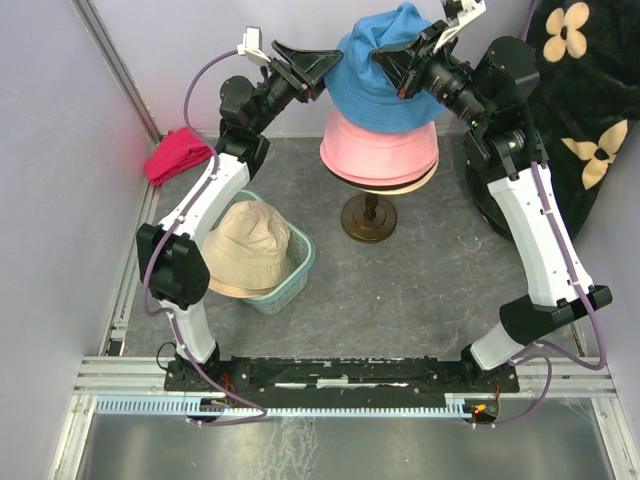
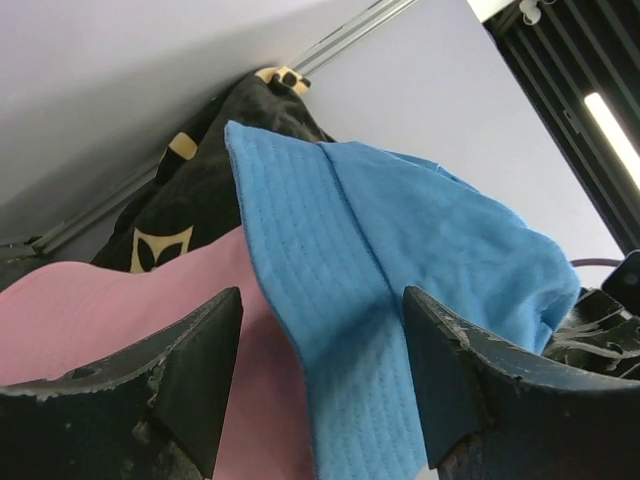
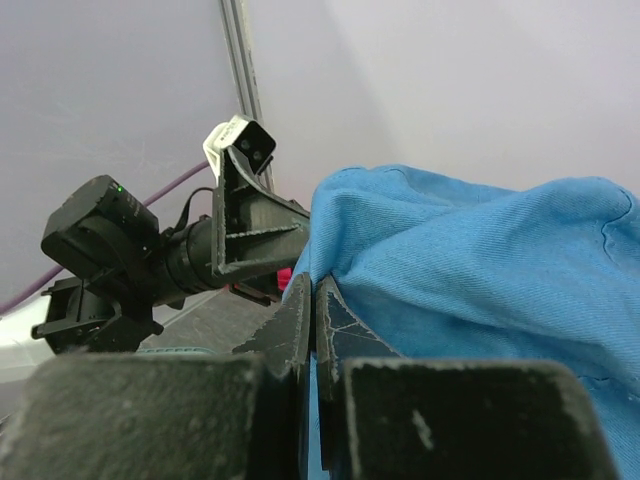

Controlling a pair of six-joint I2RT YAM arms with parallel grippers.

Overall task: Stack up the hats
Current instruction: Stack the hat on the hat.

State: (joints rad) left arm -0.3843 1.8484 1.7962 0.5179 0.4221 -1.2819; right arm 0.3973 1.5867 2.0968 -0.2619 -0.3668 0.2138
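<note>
A blue hat (image 1: 385, 75) sits tilted on top of a pink hat (image 1: 380, 150), which rests on a stand (image 1: 368, 218); a cream edge shows under the pink brim. My right gripper (image 1: 398, 62) is shut on a fold of the blue hat (image 3: 480, 270) at its crown, the fabric pinched at the fingertips (image 3: 316, 292). My left gripper (image 1: 312, 68) is open at the hat's left side. Between its fingers (image 2: 320, 370) hangs the blue brim (image 2: 350, 300), untouched, with the pink hat (image 2: 90, 310) behind. A beige hat (image 1: 245, 245) lies in a basket.
The teal basket (image 1: 290, 278) stands left of the stand. A magenta-red cloth bundle (image 1: 178, 155) lies at the back left corner. A black fabric with cream flowers (image 1: 585, 90) hangs at the back right. Walls close in on the left and back.
</note>
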